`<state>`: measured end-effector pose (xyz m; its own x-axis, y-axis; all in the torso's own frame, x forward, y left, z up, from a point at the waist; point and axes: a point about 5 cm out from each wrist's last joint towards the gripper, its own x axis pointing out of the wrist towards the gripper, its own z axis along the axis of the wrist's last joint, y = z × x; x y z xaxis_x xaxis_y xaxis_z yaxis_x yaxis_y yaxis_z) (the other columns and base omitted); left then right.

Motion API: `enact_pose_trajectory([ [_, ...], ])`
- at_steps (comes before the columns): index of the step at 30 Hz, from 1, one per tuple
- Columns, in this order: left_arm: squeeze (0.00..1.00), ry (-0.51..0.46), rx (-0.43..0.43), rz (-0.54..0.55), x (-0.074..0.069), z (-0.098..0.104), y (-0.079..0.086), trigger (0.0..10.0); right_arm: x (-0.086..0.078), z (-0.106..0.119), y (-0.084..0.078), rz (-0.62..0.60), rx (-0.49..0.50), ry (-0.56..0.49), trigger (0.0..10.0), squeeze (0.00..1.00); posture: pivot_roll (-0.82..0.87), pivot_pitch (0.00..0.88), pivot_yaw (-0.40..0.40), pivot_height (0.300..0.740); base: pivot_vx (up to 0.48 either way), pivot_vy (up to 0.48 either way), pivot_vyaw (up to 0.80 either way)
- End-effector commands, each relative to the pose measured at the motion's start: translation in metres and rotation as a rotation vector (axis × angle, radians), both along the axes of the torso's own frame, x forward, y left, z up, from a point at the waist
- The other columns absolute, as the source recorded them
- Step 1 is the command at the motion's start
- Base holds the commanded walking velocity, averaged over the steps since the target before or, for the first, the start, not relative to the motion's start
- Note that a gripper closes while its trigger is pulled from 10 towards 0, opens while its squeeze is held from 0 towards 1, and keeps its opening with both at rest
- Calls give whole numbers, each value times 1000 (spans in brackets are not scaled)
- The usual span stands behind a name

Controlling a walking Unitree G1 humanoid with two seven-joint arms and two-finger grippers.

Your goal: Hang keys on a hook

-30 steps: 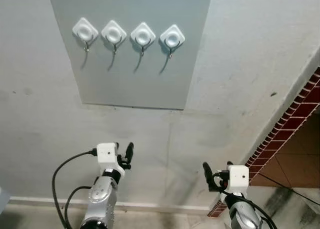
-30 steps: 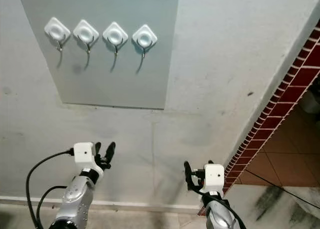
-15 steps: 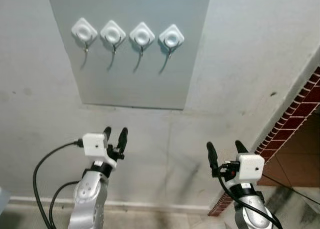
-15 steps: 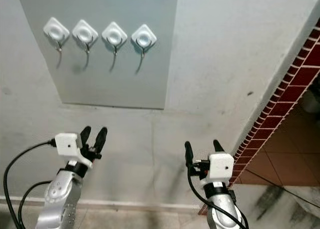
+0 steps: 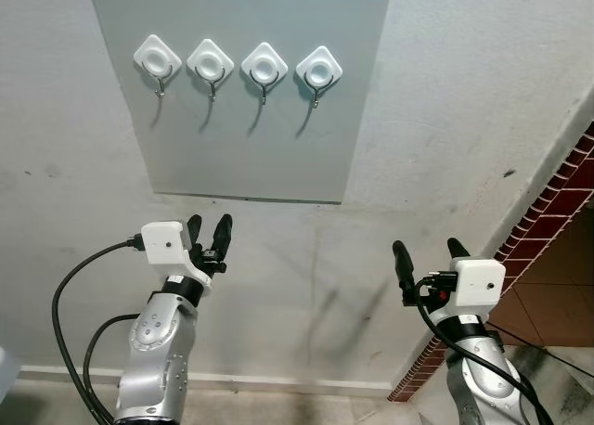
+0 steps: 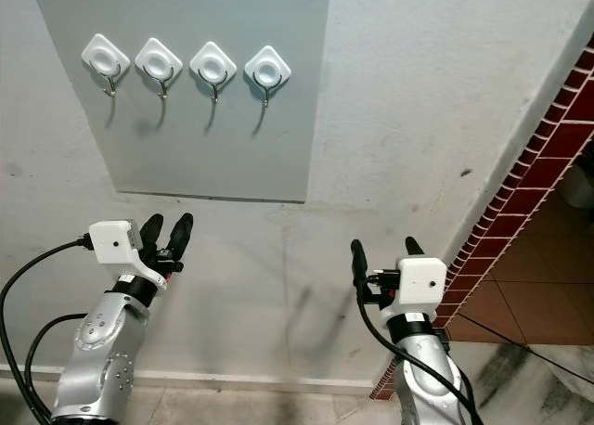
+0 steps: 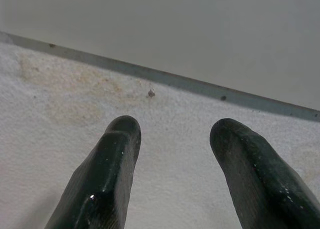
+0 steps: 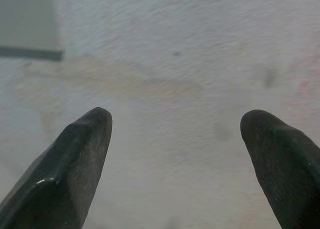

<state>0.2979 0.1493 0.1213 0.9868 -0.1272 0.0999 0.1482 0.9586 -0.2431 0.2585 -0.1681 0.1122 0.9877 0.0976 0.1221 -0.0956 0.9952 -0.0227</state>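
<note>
both arms have come up toward the wall: left gripper (image 5: 208, 232) just under the panel (image 5: 269, 137), right gripper (image 5: 426, 255) lower, both spread and empty. no keys anywhere, four hooks (image 5: 264, 95) bare, so nothing's ready to hang.

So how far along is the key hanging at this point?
Nothing looks done: all four hooks on the grey panel hang bare. Nothing in hand either: left gripper and right gripper are open and empty, raised before the wall. Fetching and hanging keys remains.
</note>
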Motion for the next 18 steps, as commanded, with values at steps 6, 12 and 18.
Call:
enact_pose_trajectory([
  [6, 0, -6, 66, -20, 3, 5, 5, 10000, 6, 7, -4, -22, -12, -3, 10000, 0, -24, 0, -6, 740, 0, 0, 0],
  [12, 0, -2, 75, -28, 9, 10, 13, 10000, 3, 3, -11, -40, -64, 9, 10000, 0, -30, 0, -6, 740, 0, 0, 667],
  [18, 0, -24, 39, -54, 0, 13, 7, 10000, -7, 6, -14, -45, -46, 3, 10000, 0, -36, 0, -8, 740, 0, 0, 800],
])
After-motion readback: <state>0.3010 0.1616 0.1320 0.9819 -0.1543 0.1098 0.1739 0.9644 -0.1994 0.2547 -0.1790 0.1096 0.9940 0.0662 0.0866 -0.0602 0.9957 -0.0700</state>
